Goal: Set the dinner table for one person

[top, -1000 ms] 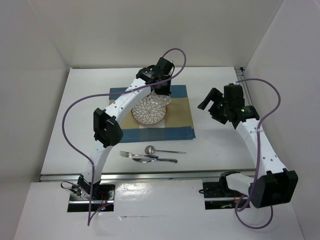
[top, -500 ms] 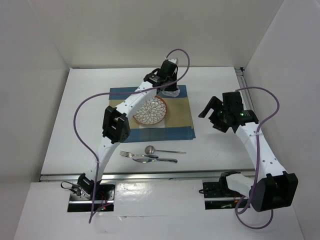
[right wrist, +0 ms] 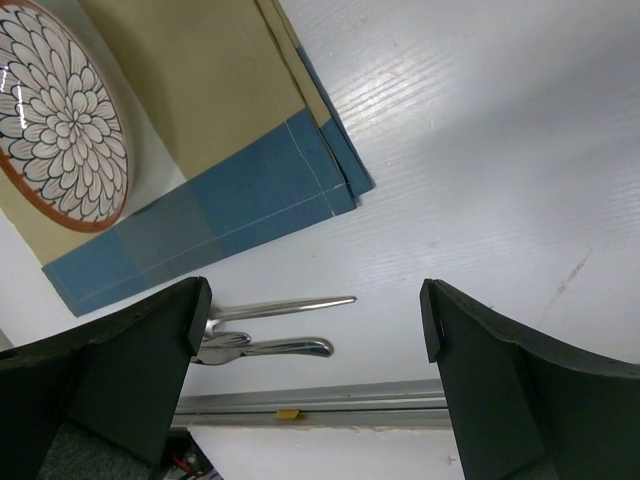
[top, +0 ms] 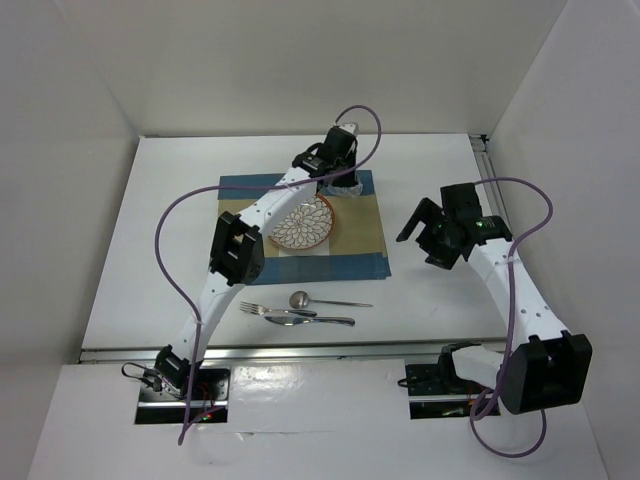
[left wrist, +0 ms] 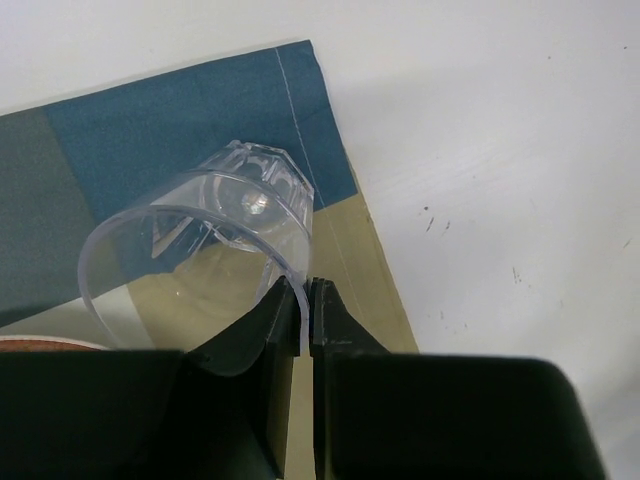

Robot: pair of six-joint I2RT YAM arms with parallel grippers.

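Note:
My left gripper (left wrist: pixel 303 298) is shut on the rim of a clear glass (left wrist: pixel 215 215), one finger inside and one outside. It holds the glass over the far right corner of the blue-and-tan placemat (left wrist: pixel 150 110). I cannot tell if the base touches the mat. In the top view this gripper (top: pixel 336 176) and glass (top: pixel 347 187) are just beyond the patterned plate (top: pixel 300 222) on the placemat (top: pixel 360 240). My right gripper (top: pixel 420 230) is open and empty above the white dinner table (top: pixel 150 250), right of the mat; it shows wide open in its wrist view (right wrist: pixel 315 310).
A spoon (top: pixel 300 299), fork (top: pixel 262 309) and knife (top: pixel 325 320) lie together on the table in front of the placemat. The right wrist view shows the spoon handle (right wrist: pixel 290 303), knife handle (right wrist: pixel 290 348), plate (right wrist: pixel 60 120) and the near aluminium rail (right wrist: pixel 330 405).
My left gripper has carried the glass from over the plate's far edge out to the far right corner of the placemat. My right gripper has drifted slightly nearer and lower, still open.

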